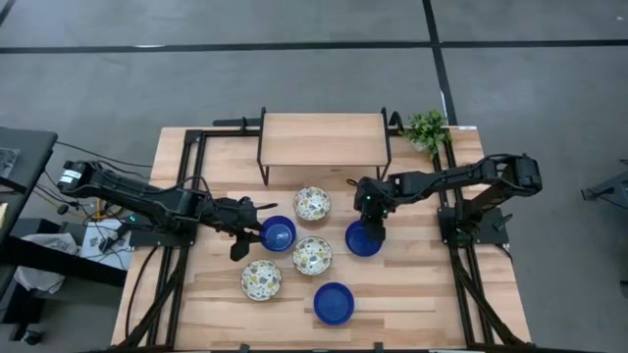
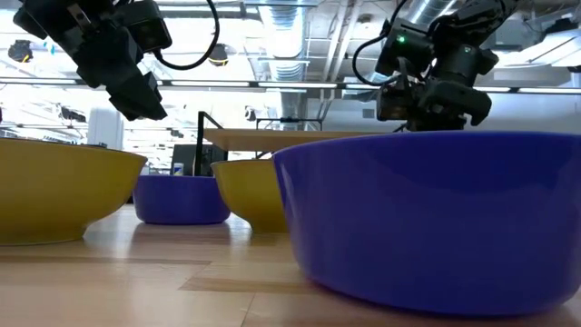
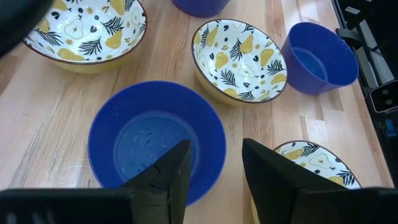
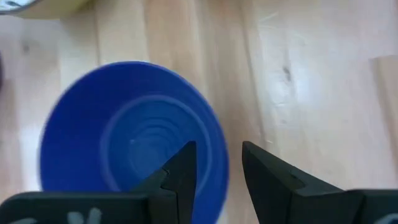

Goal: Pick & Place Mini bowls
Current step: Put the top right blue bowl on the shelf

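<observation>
The wooden table (image 1: pixel 412 294) carries six mini bowls (image 1: pixel 334 303), seemingly a potted plant (image 1: pixel 428 128).

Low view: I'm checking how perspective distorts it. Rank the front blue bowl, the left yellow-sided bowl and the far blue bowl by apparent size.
1. Front blue bowl, filling the right half.
2. Left yellow-sided bowl.
3. Far blue bowl.

Nearness to the camera drives this; overhead, the bowls look alike in size.

Low view: nearest blue bowl (image 2: pixel 436 218) fills the lower right, cut by the frame's right edge, hiding the table behind; right wrist view: patterned bowl (image 4: pixel 37 5) barely shows at the top-left corner
</observation>
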Tool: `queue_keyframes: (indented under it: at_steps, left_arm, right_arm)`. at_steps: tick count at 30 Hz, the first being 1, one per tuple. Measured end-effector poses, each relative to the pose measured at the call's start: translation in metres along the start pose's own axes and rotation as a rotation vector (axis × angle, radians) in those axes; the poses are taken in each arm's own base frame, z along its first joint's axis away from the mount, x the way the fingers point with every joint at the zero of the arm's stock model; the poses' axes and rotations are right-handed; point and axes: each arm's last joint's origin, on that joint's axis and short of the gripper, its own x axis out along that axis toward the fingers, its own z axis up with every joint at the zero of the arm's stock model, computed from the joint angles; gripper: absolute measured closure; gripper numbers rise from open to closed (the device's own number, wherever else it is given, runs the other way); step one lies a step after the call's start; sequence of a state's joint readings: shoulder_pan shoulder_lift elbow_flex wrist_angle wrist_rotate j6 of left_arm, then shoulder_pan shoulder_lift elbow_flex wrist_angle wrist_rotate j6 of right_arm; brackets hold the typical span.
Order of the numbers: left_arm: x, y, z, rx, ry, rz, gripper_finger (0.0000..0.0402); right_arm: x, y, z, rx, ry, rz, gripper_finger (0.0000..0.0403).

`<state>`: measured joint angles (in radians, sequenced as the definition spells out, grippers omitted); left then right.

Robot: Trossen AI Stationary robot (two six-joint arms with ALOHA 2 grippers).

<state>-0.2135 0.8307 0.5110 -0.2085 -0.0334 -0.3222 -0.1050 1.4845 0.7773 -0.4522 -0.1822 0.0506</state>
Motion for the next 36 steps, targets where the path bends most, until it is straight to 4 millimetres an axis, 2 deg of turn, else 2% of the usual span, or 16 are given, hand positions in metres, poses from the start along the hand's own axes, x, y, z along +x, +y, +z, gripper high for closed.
queue_keyframes:
  at_steps: [9,22,36]
  left_arm:
    - [0.0,0.0,0.0,0.0,0.0,0.0,0.0258]
    - [0.0,-0.0001,0.0,0.0,0.0,0.0,0.0258]
    - [0.0,-0.0001,0.0,-0.001,0.0,0.0,0.0258]
  right_arm:
    - [0.0,-0.0001,0.0,0.0,0.0,-0.002,0.0297]
    - [0.0,-0.0001,-0.0016,0.003,0.016,-0.001,0.0397]
    - [-0.0004,0.0009,-0.0021,0.018,0.028,0.03,0.0402]
